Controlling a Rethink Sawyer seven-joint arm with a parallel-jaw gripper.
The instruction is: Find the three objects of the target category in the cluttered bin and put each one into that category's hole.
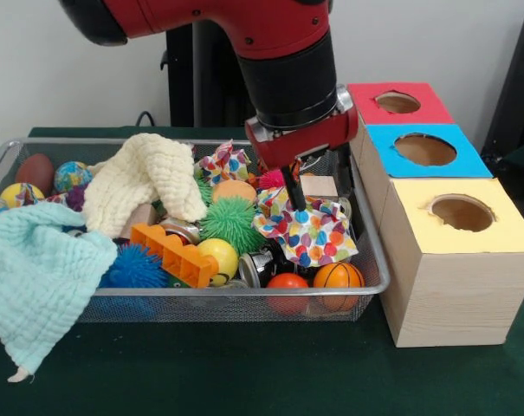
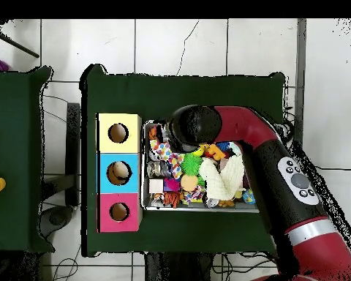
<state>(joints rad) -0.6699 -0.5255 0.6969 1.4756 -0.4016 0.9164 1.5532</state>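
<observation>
Dark green cloth covers the table [image 1: 244, 373], which carries everything else. On it sits a wide silver wire-mesh bin [image 1: 378, 260], crammed with toys and rags. Beside the bin's right end, in the front view, stand three pale wooden boxes in a row, each with a round hole on top: a yellow-topped box [image 1: 452, 260] nearest the camera, a blue-topped box [image 1: 426, 149] in the middle and a red-topped box [image 1: 398, 102] farthest back.

The red and black robot arm [image 1: 279, 52] comes down over the right half of the bin. Its gripper [image 1: 294, 198] reaches to a crumpled cloth with multicoloured spots [image 1: 309, 232]; the fingers are apart.

A pale mint-green towel [image 1: 36, 282] drapes over the bin's left front corner. A cream knitted cloth [image 1: 145, 178] lies heaped left of centre. In front of it lies an orange plastic building brick [image 1: 173, 254]. A green spiky ball [image 1: 233, 221] sits mid-bin, a blue spiky ball [image 1: 133, 269] at the front. A small orange basketball [image 1: 338, 277] rests in the front right corner, touching a plain orange ball [image 1: 287, 283].
</observation>
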